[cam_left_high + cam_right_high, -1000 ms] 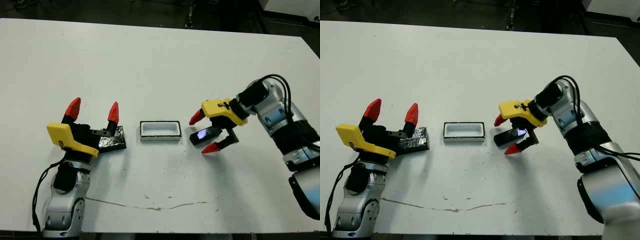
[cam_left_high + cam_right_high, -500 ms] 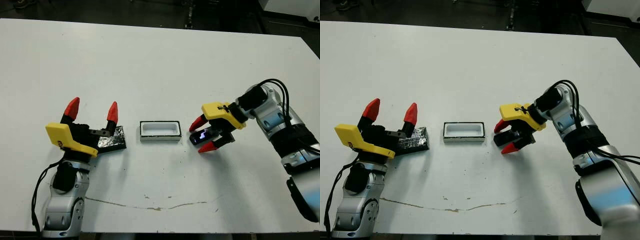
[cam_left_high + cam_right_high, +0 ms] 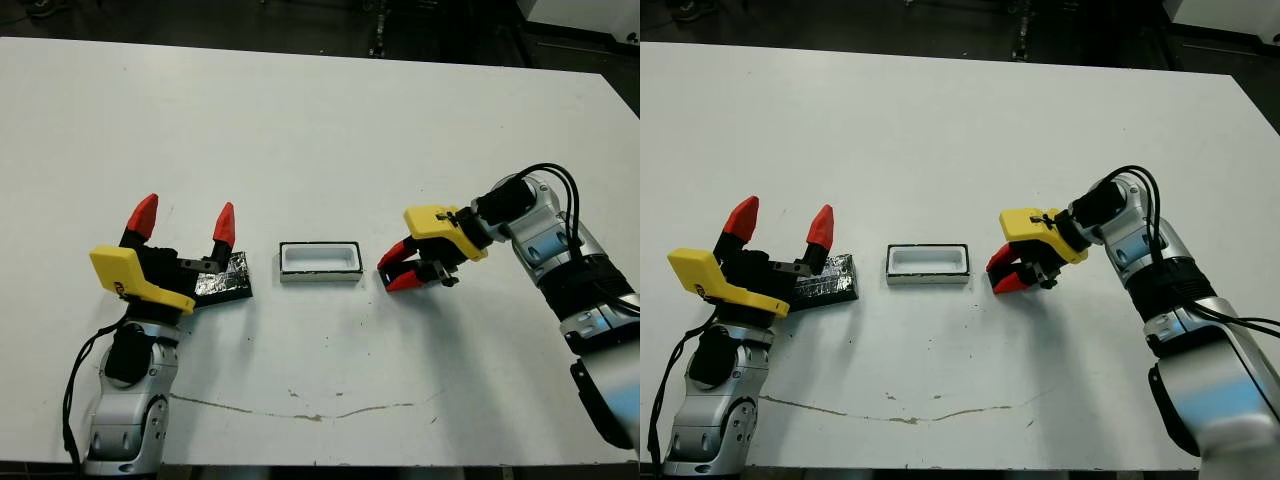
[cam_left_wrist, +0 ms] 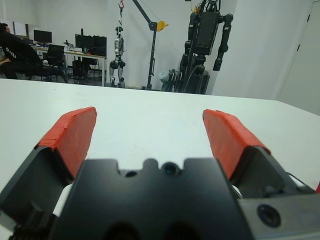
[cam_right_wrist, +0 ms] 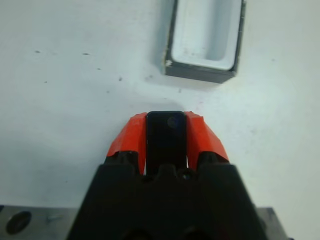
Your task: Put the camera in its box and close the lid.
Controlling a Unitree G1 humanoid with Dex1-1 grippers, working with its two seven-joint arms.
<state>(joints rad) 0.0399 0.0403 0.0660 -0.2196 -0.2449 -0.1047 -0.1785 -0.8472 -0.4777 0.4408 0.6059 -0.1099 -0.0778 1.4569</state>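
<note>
The right gripper (image 3: 403, 270) pinches the camera (image 5: 166, 134) between its fingers, just right of the box (image 3: 320, 262). The left gripper (image 3: 185, 221) hangs spread over the lid (image 3: 227, 283). No writing is legible.

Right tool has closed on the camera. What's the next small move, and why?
Probably lift the right tool a little and carry it toward the box. The camera sits clamped between its red fingers, low over the table, and the box lies open and empty just ahead of it. The left tool is open beside the lid, clear of that path.
</note>
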